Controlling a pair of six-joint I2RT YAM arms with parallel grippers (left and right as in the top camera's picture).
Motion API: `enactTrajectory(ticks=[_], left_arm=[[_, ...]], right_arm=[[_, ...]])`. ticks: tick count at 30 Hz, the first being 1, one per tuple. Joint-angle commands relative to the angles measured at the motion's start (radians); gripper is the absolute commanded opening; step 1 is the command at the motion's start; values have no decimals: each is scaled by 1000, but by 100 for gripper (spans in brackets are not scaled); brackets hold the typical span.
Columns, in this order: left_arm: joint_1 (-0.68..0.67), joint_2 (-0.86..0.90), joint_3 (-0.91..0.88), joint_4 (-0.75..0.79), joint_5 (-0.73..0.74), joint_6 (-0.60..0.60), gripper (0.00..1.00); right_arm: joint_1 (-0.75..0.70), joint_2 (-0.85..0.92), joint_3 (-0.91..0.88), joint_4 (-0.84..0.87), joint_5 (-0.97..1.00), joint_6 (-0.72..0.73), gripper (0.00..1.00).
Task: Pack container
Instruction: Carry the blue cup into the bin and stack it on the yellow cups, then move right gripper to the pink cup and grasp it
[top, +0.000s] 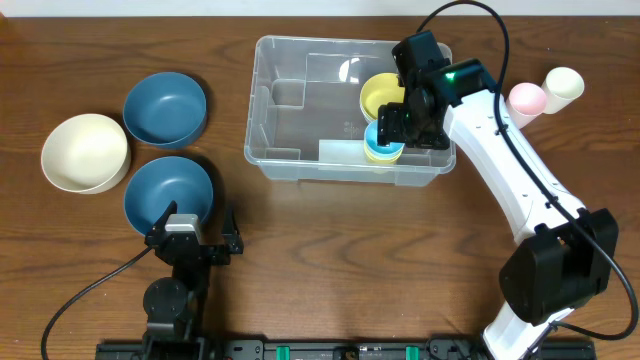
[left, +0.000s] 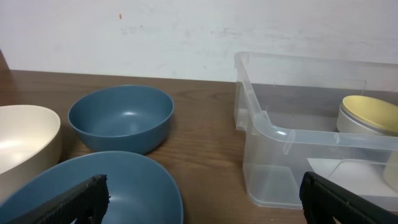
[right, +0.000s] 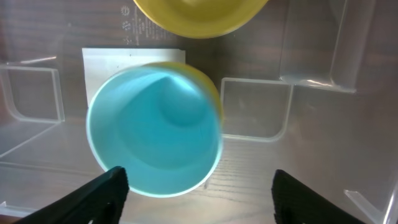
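Your right fingers stand wide apart over the blue cup, gripping nothing. The cup sits inside the clear container beside a yellow bowl. The container rests mid-surface, and your left fingers gape wide and empty near a blue bowl.

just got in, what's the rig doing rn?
It is packing the container. The right gripper hangs above it with its jaws open over a light blue cup, which sits in a yellow cup. A yellow bowl lies next to them. The left gripper is open, near one blue bowl. Another blue bowl, a cream bowl, a pink cup and a cream cup are not yet packed.
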Motion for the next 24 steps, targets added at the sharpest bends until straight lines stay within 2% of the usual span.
enactTrajectory(ticks=[1, 8, 18, 24], left_arm=[[4, -5, -19, -36, -9, -6, 98], [4, -5, -19, -37, -9, -6, 98], [4, -5, -19, -36, -9, -6, 98], [4, -5, -19, -36, -9, -6, 98]], right_arm=[[3, -14, 59, -6, 1, -63, 78], [-67, -66, 200, -22, 80, -42, 79], [-396, -6, 206, 14, 124, 60, 71], [-517, 81, 206, 53, 124, 36, 69]])
